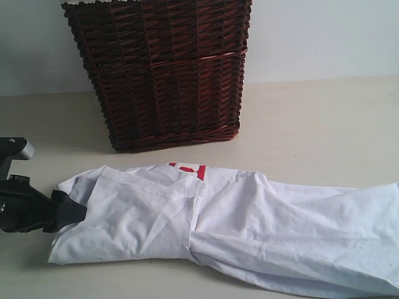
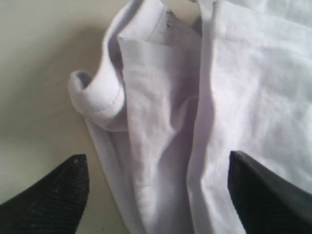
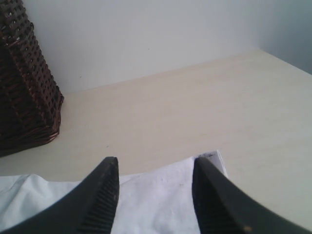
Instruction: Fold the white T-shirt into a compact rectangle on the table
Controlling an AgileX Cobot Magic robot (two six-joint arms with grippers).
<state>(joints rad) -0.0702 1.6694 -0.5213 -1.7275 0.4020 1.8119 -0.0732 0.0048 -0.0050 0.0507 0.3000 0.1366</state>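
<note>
The white T-shirt (image 1: 249, 218) lies on the table (image 1: 312, 124) as a long folded strip that runs from the left to the right edge of the exterior view. A bit of its red-outlined lettering (image 1: 187, 168) shows at the far side. My left gripper (image 1: 73, 212) is at the shirt's left end. In the left wrist view its jaws (image 2: 157, 156) stand wide open, with rumpled shirt fabric (image 2: 161, 107) lying loose between them. My right gripper (image 3: 155, 160) is open over a flat corner of the shirt (image 3: 156, 195); it is outside the exterior view.
A dark wicker basket (image 1: 162, 75) stands on the table behind the shirt and also shows in the right wrist view (image 3: 24, 87). A pale wall (image 1: 324, 37) rises behind the table. Bare tabletop (image 3: 195, 112) stretches beyond the shirt's corner.
</note>
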